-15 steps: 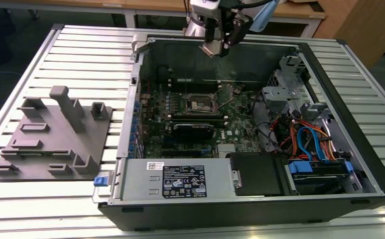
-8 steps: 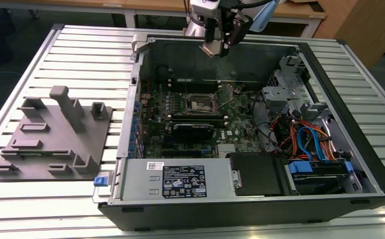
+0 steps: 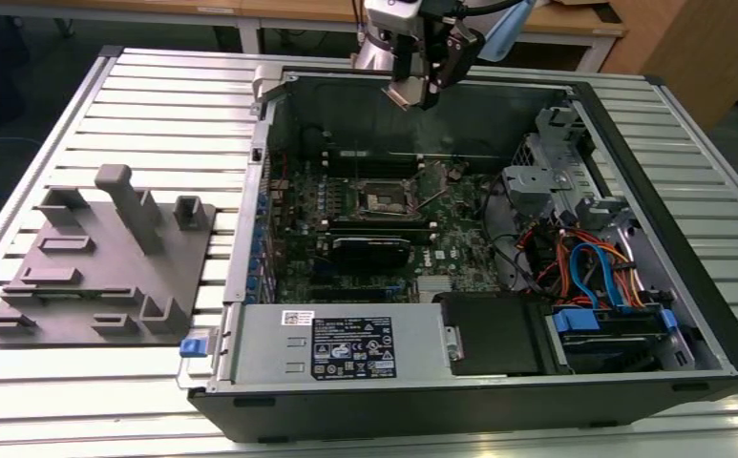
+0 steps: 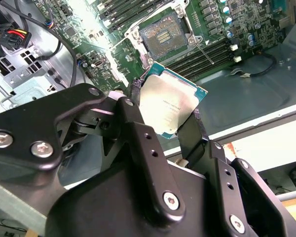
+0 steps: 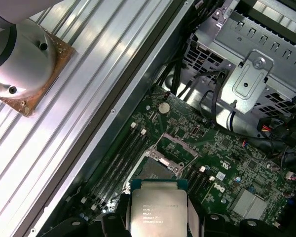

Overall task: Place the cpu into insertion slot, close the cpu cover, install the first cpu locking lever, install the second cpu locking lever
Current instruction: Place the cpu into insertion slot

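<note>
My gripper [image 3: 416, 93] hangs over the far edge of the open computer case, shut on the cpu [image 3: 407, 93]. In both wrist views the cpu [image 4: 170, 106] [image 5: 159, 210] is a flat square chip with a dull silver top, pinched at two opposite edges by the black fingers [image 4: 133, 118]. The insertion slot [image 3: 383, 198] [image 4: 164, 34] [image 5: 155, 172] lies uncovered on the green board, below and ahead of the chip, its dark centre exposed inside a silver rim. A thin lever rod [image 4: 205, 51] runs beside it. I cannot tell the cpu cover apart from that rim.
A grey fixture plate [image 3: 101, 258] with upright blocks sits on the slatted table at the exterior view's left. Inside the case are the power-supply box [image 3: 330, 343], a metal drive cage [image 3: 547, 176], coloured cables [image 3: 588, 267], long memory slots [image 4: 207, 47] and a black card [image 3: 371, 250].
</note>
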Tool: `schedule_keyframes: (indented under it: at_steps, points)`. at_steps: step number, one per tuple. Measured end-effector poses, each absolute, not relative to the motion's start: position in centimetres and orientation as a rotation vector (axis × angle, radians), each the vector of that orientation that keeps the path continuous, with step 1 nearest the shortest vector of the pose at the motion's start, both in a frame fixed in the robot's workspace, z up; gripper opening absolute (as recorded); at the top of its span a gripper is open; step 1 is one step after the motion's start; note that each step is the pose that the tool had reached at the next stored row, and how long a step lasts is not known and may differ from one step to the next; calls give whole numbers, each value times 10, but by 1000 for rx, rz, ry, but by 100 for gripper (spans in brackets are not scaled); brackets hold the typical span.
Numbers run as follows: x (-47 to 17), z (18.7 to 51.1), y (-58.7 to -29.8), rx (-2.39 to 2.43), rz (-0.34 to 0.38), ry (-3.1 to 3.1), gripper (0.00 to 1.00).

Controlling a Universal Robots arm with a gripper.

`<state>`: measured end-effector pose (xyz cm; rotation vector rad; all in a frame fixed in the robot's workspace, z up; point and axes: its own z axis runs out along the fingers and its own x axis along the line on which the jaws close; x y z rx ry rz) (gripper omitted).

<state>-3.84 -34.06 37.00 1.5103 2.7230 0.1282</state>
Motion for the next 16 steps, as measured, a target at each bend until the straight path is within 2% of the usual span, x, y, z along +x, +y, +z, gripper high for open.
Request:
schedule_keyframes:
  at_steps: [16]
  points:
    - [-38,369,-341,1569,127,2688,54]
